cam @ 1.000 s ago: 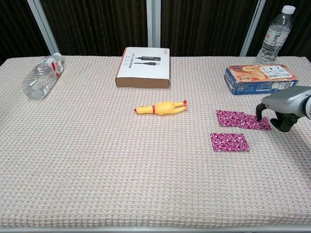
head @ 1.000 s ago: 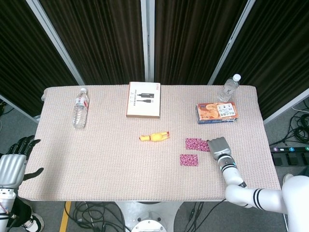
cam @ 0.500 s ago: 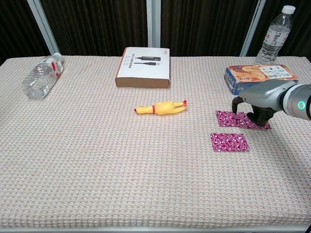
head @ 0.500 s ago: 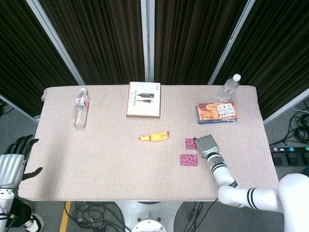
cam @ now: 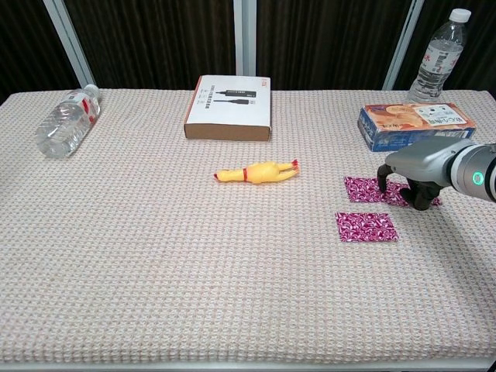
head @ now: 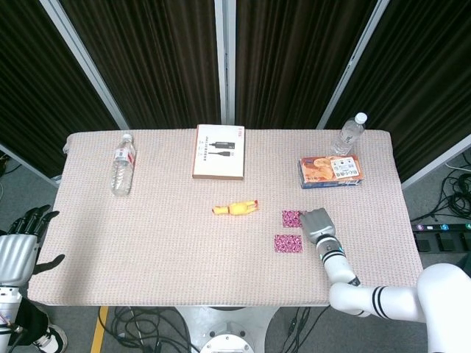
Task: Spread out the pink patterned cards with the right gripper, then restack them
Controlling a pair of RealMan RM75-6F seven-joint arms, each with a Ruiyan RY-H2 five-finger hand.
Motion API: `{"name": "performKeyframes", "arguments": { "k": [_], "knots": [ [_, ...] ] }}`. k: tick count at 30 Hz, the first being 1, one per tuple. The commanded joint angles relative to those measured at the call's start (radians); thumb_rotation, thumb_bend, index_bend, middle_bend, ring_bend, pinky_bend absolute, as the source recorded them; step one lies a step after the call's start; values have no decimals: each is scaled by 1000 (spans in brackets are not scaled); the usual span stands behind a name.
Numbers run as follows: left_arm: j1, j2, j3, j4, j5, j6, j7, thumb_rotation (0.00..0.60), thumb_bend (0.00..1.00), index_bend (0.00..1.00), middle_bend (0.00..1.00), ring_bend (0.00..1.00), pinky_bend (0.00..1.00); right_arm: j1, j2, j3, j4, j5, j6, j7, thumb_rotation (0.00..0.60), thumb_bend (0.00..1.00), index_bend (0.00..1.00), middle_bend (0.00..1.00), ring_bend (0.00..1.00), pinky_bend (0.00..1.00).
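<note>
Three pink patterned cards lie, two together and one apart, on the woven table cover at the right. The far pair (head: 291,218) (cam: 363,189) is partly under my right hand (head: 316,223) (cam: 418,172). That hand arches over the pair's right end with bent fingertips (cam: 382,180) touching it and nothing gripped. The near card (head: 288,243) (cam: 366,226) lies alone just in front, untouched. My left hand (head: 18,246) hangs off the table's left edge, fingers apart and empty; it does not show in the chest view.
A yellow rubber chicken (head: 235,209) lies left of the cards. Behind them sit a blue and orange box (head: 330,171) and an upright bottle (head: 350,134). A cardboard box (head: 219,151) is at the back centre and a lying bottle (head: 122,163) at the back left.
My right hand has slid left from beside the far pair onto its right part, then eased back slightly to the right. The cards stay roughly where they were. The left hand is still.
</note>
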Motion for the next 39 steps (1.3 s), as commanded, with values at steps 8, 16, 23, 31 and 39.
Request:
{"name": "performKeyframes", "arguments": {
  "k": [8, 16, 23, 31, 39],
  "knots": [
    [-1, -3, 0, 2, -3, -4, 3, 600, 0, 227, 219, 134, 241, -20, 21, -14, 22, -6, -25, 26, 600, 616, 278, 1000, 838, 796],
    [-1, -4, 1, 3, -1, -4, 5, 600, 0, 227, 219, 134, 241, -40, 48, -26, 19, -22, -29, 47, 600, 615, 282, 1000, 838, 797],
    [-2, -5, 1, 3, -2, -5, 5, 600, 0, 227, 219, 134, 241, -52, 82, -1, -18, -86, -19, 100, 600, 610, 286, 1000, 838, 796],
    [2, 2, -3, 0, -5, 3, -8, 600, 0, 227, 219, 134, 241, -91, 55, 69, -9, -264, 113, 205, 600, 201, 370, 983, 825, 797],
    [4, 6, -5, 0, -6, 7, -15, 600, 0, 227, 219, 134, 241, -81, 3, 94, 69, -357, 97, 192, 599, 0, 483, 991, 834, 825]
  ]
}}
